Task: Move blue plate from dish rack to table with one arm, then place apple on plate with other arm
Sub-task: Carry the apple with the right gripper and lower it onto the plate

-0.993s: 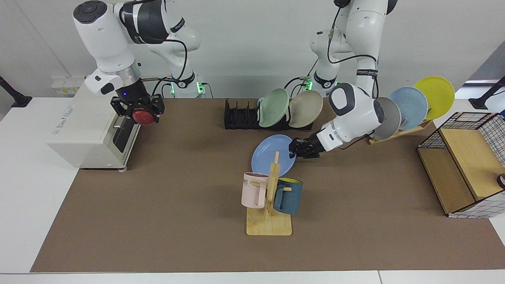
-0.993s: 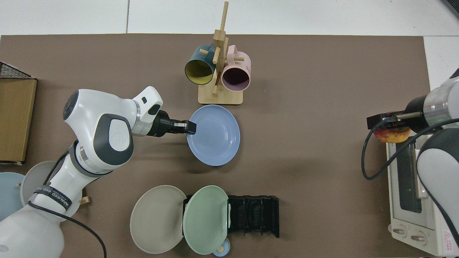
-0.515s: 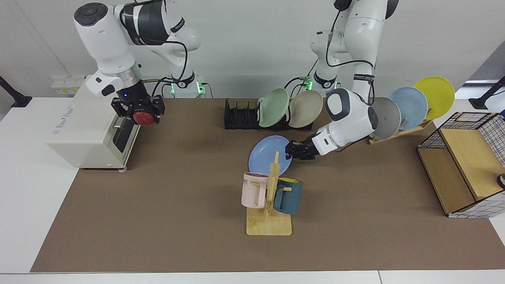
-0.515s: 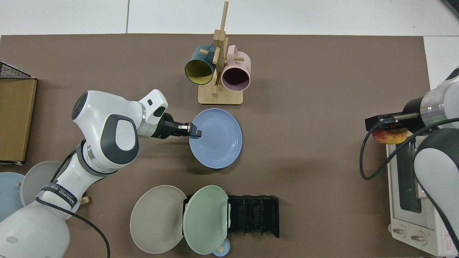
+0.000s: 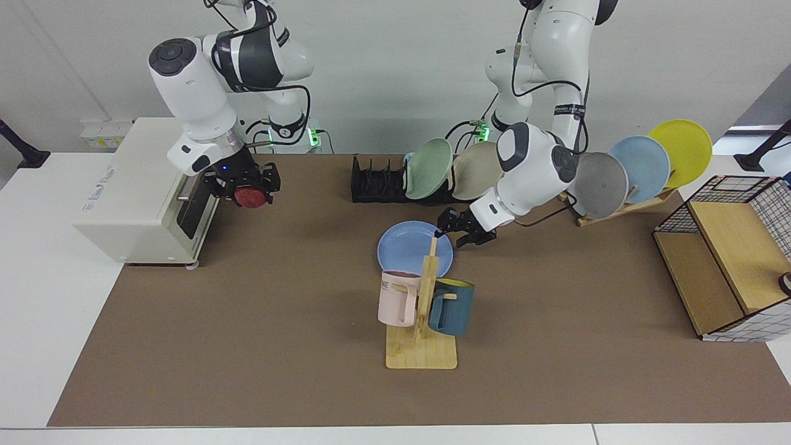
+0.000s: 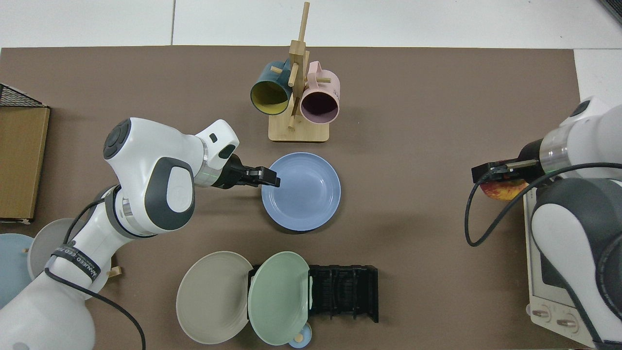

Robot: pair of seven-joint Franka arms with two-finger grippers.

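Note:
The blue plate [image 5: 411,248] [image 6: 303,194] lies flat on the table's brown mat [image 5: 278,309], just behind the mug tree. My left gripper [image 5: 462,232] [image 6: 270,178] sits at the plate's rim on the side nearest its arm. Its fingers look spread and open. My right gripper [image 5: 249,193] [image 6: 493,176] hangs above the mat beside the oven and is shut on the red apple [image 5: 249,198] [image 6: 503,190]. The black dish rack [image 5: 378,182] [image 6: 345,291] stands at the back of the mat.
A green plate [image 5: 429,168] and a beige plate [image 5: 481,170] lean in the rack. A wooden mug tree [image 5: 423,309] holds two mugs. A white toaster oven [image 5: 136,185] and a slanted stand [image 5: 642,162] with three plates flank the mat. A wire-sided box [image 5: 729,259] sits beyond.
The left arm stayed almost in place at the blue plate and spread its fingers. The right arm moved the apple away from the oven, toward the middle.

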